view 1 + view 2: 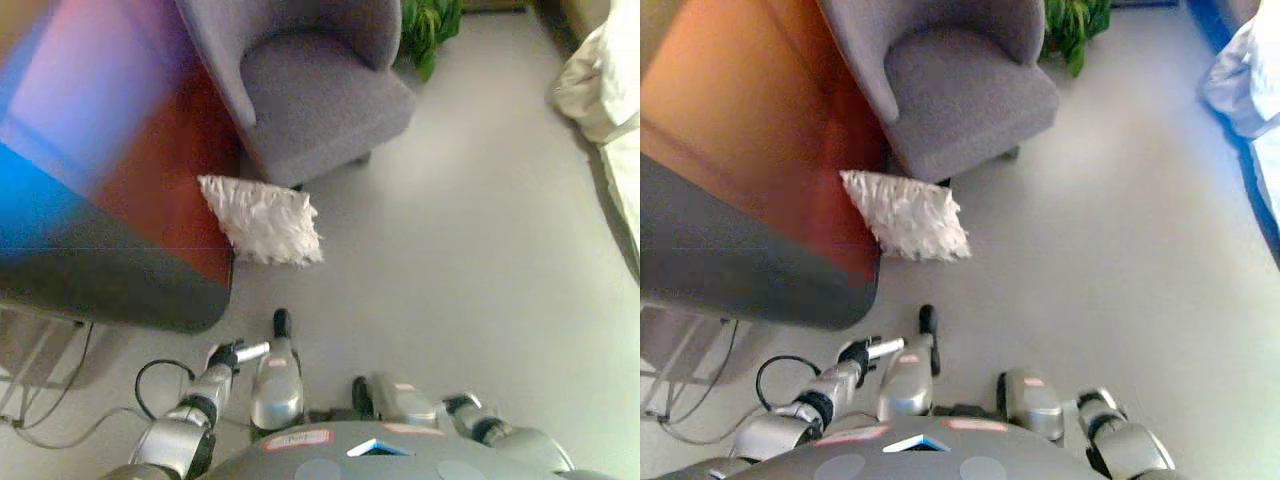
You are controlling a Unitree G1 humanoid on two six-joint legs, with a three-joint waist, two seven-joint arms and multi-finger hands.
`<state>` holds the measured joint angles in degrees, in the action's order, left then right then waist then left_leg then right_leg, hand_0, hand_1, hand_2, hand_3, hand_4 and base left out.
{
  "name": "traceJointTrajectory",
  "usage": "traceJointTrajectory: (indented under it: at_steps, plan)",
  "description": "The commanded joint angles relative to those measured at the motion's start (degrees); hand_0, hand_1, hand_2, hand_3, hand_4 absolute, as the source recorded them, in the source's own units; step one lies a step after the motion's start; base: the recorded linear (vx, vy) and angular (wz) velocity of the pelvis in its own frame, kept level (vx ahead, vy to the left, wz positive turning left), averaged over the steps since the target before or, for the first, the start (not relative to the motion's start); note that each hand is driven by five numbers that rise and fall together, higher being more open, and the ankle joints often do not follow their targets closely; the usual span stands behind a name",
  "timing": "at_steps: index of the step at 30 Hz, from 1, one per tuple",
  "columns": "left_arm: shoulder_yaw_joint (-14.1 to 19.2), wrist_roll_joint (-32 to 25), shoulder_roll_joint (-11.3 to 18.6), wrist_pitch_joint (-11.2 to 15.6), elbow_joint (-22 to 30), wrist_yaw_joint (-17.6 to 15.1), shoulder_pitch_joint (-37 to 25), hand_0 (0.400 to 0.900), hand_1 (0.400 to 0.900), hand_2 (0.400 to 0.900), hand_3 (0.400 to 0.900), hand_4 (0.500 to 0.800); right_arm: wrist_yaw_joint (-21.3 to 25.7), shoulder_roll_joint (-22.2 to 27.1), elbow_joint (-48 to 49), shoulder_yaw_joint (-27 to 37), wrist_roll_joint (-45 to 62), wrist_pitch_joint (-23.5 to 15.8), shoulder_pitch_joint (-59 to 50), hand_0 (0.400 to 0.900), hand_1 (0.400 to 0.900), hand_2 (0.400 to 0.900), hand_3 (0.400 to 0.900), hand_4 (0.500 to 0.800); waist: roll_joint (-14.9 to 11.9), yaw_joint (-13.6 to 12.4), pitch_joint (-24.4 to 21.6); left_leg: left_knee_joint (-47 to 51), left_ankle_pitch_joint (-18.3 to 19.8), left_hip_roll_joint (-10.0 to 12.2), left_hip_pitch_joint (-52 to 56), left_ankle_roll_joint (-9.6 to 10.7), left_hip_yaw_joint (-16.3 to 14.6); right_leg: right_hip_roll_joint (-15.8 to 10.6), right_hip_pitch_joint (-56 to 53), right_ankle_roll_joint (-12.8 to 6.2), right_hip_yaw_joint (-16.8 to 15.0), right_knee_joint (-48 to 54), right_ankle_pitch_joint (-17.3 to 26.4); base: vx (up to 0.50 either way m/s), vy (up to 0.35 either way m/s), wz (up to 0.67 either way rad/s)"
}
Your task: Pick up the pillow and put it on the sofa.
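Fingers first: on my left hand I cannot tell whether they are curled or straight; what shows is a dark wrist end with a pale tip poking toward the right, low in the view and holding nothing I can make out. My right hand sits at the bottom edge on the right, mostly tucked against my own body, and its fingers are hidden, so I cannot tell their state either. Both hands are well apart from the pillow.

That pillow lies on the pale grey floor, ahead of me and a little to the left. It is off-white, roughly rectangular, with a ruffled, shaggy surface like rows of short fringe or feathers. One corner points up and left, so it sits skewed to the room, and it looks propped rather than flat. Its left edge is against the reddish-brown side of a large piece of furniture, and it is just below the front corner of the grey armchair, near the chair's base. The armchair's seat is bare fabric. Beyond it a green plant shows, and pale bedding fills the upper right.
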<state>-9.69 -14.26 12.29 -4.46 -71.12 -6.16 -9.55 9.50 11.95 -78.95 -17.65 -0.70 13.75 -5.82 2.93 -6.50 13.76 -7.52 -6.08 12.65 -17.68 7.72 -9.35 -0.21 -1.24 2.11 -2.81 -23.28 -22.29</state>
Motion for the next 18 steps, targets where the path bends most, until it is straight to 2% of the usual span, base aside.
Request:
traceJointTrajectory:
  at_steps: [1, 3, 4, 5, 6, 7, 9, 11, 12, 13, 15, 16, 17, 18]
  plan:
    - [-3.6, 5.5, 0.9, -5.4, -5.3, -1.9, 12.4, 0.900, 0.900, 0.900, 0.900, 0.800, 0.6, 3.2, 2.0, 0.0, -1.0, -0.1, 1.7, 0.900, 0.900, 0.900, 0.900, 0.800, 0.0, -1.5, -2.7, 5.7, -8.8, -0.6, -5.0, -1.5, -3.0, -6.5, -21.0, -9.51, 1.0, 4.5, 3.4, 0.57, 0.256, 0.37]
    - [-3.8, 7.8, 2.0, -6.3, -4.3, 0.0, 11.0, 0.900, 0.900, 0.900, 0.900, 0.800, 1.0, 2.8, 2.9, 0.6, -1.7, 0.3, 0.9, 0.900, 0.900, 0.900, 0.900, 0.800, -1.0, -2.0, -3.5, 2.0, -6.1, -2.3, -4.8, -4.2, -3.3, -9.2, -19.4, -10.97, 3.2, -0.4, 10.6, 0.53, 0.249, 0.34]
    - [-3.8, 8.5, 2.4, -6.2, -4.4, -0.3, 10.5, 0.900, 0.900, 0.900, 0.900, 0.800, 1.7, 2.8, 3.5, 0.9, -1.4, 0.9, 0.8, 0.900, 0.900, 0.900, 0.900, 0.800, -1.5, -2.2, -3.9, 0.7, -5.7, -3.6, -4.6, -5.0, -2.1, -10.6, -18.5, -11.41, 3.0, -3.1, 16.1, 0.52, 0.218, 0.31]
    - [-4.3, 8.5, 3.2, -5.8, -4.4, -0.7, 10.0, 0.900, 0.900, 0.900, 0.900, 0.800, 2.4, 2.9, 4.2, 0.9, -0.2, 0.8, 0.8, 0.900, 0.900, 0.900, 0.900, 0.800, -1.9, -1.9, -4.1, 0.3, -3.9, -5.4, -3.3, -6.4, -0.6, -10.8, -16.3, -11.58, 2.7, -5.9, 20.1, 0.50, 0.174, 0.38]
    - [-4.5, 9.6, 4.3, -5.8, -3.9, -0.1, 9.4, 0.900, 0.900, 0.900, 0.900, 0.800, 2.2, 3.0, 4.9, 0.7, 0.1, 0.4, 0.8, 0.900, 0.900, 0.900, 0.900, 0.800, -2.0, -1.4, -4.4, 0.6, -2.1, -6.4, -1.9, -7.4, -0.6, -10.4, -13.5, -11.45, 2.6, -7.9, 22.7, 0.51, 0.160, 0.51]
    - [-5.0, 10.6, 5.3, -6.2, -3.5, 0.6, 8.4, 0.900, 0.900, 0.900, 0.900, 0.800, 2.0, 3.2, 5.4, 0.7, -0.1, -0.4, 0.5, 0.900, 0.900, 0.900, 0.900, 0.800, -1.9, -0.6, -4.6, 1.5, -1.0, -7.0, 0.1, -8.0, -1.1, -10.4, -9.8, -11.20, 3.5, -8.6, 23.4, 0.45, 0.095, 0.53]
    - [-6.0, 10.8, 6.8, -6.9, -2.7, 0.7, 6.6, 0.900, 0.900, 0.900, 0.900, 0.800, 2.4, 3.6, 5.7, 0.5, 1.1, -2.4, -0.7, 0.900, 0.900, 0.900, 0.900, 0.800, -1.2, 0.6, -4.6, 3.1, -0.3, -7.6, 2.9, -8.4, -1.4, -10.4, -4.0, -10.67, 6.0, -6.4, 21.8, 0.37, -0.008, 0.46]
    - [-6.7, 9.5, 7.7, -6.8, -1.9, 0.4, 4.5, 0.900, 0.900, 0.900, 0.900, 0.800, 3.5, 4.1, 6.2, -0.2, 1.2, -3.5, -3.2, 0.900, 0.900, 0.900, 0.900, 0.800, 0.0, 3.1, -3.0, 4.7, 0.3, -8.1, 6.3, -7.9, 0.0, -9.2, 6.4, -9.55, 7.8, -0.9, 20.0, 0.20, -0.113, 0.56]
    - [-7.1, 8.8, 7.9, -6.6, -1.6, 0.1, 3.4, 0.900, 0.900, 0.900, 0.900, 0.800, 3.8, 4.4, 6.3, -0.7, 1.6, -4.5, -4.2, 0.900, 0.900, 0.900, 0.900, 0.800, 0.6, 4.2, -1.9, 4.7, 0.9, -7.9, 7.6, -7.5, 1.1, -9.7, 11.3, -8.88, 8.0, 2.0, 21.0, 0.11, -0.195, 0.80]
    - [-7.6, 8.1, 7.9, -6.2, -1.4, -0.2, 2.4, 0.900, 0.900, 0.900, 0.900, 0.800, 3.9, 4.7, 6.4, -1.4, 2.2, -5.5, -5.3, 0.900, 0.900, 0.900, 0.900, 0.800, 0.6, 5.8, -0.5, 4.0, 2.5, -8.4, 8.6, -7.2, 3.1, -11.4, 16.1, -8.74, 7.5, 5.8, 24.0, 0.17, -0.284, 0.95]
    - [-8.2, 7.4, 7.9, -5.7, -1.1, -0.5, 1.7, 0.900, 0.900, 0.900, 0.900, 0.800, 3.7, 5.3, 7.0, -2.0, 3.5, -6.9, -6.6, 0.900, 0.900, 0.900, 0.900, 0.800, -0.5, 8.4, 1.0, 2.4, 7.2, -9.4, 10.4, -6.6, 6.1, -15.6, 21.2, -10.74, 4.1, 15.9, 32.2, 0.33, -0.344, 1.09]
    - [-8.2, 6.8, 7.8, -5.6, -0.9, -0.7, 1.8, 0.900, 0.900, 0.900, 0.900, 0.800, 2.7, 5.4, 7.2, -2.1, 2.9, -7.7, -6.7, 0.900, 0.900, 0.900, 0.900, 0.800, -0.4, 9.1, 1.3, 2.0, 8.7, -9.4, 11.3, -6.4, 7.3, -16.0, 21.5, -11.19, 3.4, 18.1, 33.8, 0.48, -0.337, 1.20]
    - [-8.1, 7.0, 7.8, -5.6, -0.8, -0.2, 2.4, 0.900, 0.900, 0.900, 0.900, 0.800, 1.9, 5.5, 7.6, -2.3, 2.5, -7.6, -6.6, 0.900, 0.900, 0.900, 0.900, 0.800, -0.4, 10.1, 1.4, 1.1, 11.8, -8.9, 13.7, -6.1, 9.8, -16.2, 22.6, -11.67, 0.7, 19.6, 34.5, 0.48, -0.311, 1.11]
    - [-8.0, 6.8, 7.6, -5.7, -0.9, -0.1, 2.9, 0.900, 0.900, 0.900, 0.900, 0.800, 1.4, 5.5, 7.7, -2.4, 2.7, -8.0, -6.5, 0.900, 0.900, 0.900, 0.900, 0.800, -0.6, 10.5, 1.3, 0.2, 13.4, -8.6, 14.8, -6.1, 11.1, -16.1, 22.3, -11.87, -0.6, 19.1, 34.1, 0.51, -0.347, 1.27]
